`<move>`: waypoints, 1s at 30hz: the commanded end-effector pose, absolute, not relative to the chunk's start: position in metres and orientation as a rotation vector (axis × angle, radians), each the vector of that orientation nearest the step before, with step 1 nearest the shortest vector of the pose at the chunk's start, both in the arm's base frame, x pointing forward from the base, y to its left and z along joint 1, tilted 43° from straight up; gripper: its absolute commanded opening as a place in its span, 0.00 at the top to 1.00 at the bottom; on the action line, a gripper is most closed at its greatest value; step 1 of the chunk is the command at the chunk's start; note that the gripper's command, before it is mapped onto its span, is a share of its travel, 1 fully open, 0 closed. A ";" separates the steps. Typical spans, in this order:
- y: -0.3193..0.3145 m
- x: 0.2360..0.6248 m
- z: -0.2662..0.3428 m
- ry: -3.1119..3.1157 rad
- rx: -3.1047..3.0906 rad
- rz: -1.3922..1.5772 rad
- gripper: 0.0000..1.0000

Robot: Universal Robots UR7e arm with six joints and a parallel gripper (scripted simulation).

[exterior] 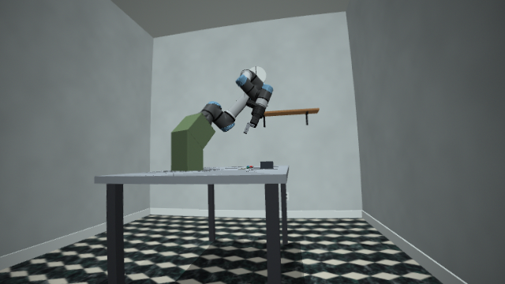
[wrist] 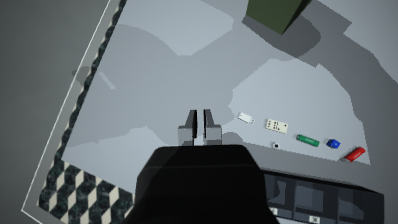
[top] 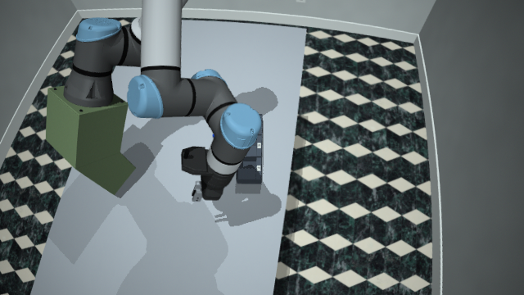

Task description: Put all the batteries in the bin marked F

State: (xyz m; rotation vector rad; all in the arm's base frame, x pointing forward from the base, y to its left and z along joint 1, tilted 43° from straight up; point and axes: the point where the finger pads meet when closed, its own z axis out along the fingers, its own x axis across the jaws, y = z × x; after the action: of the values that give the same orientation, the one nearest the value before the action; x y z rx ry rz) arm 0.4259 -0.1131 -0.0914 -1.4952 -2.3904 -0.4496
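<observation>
— High above the pale grey table [top: 246, 61]: what do I log for the black two-finger gripper [wrist: 200, 131]?

— Jaws nearly closed, a thin gap, nothing between them.

— Items below, from my wrist view?

— One row beside the dark three-compartment bin row [wrist: 320, 192]: white flat tag [wrist: 245, 117], cream domino tile [wrist: 276, 125], small silver cylinder [wrist: 275, 145], green cylinder [wrist: 307, 140], blue block [wrist: 333, 143], red cylinder [wrist: 355, 154]. I cannot tell which are batteries.

— Compartment F?

— Labels unreadable.
</observation>
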 end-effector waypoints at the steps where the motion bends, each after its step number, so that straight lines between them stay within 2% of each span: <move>1: -0.097 0.421 -0.078 -2.375 -1.525 -0.483 0.69; 4: -0.084 0.417 -0.068 -2.309 -1.602 -0.584 0.69; 11: -0.066 0.412 -0.056 -2.309 -1.602 -0.584 0.69; 13: -0.052 0.408 -0.047 -2.235 -1.673 -0.685 0.69; 20: -0.034 0.402 -0.035 -2.235 -1.673 -0.685 0.69; 22: -0.020 0.398 -0.027 -2.153 -1.735 -0.785 0.69; 30: 0.005 0.390 -0.012 -2.110 -1.764 -0.835 0.69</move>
State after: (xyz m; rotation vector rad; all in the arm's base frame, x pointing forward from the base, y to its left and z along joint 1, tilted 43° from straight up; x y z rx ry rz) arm 0.3949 -0.0083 -0.0223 -1.7225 -2.1623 -0.7698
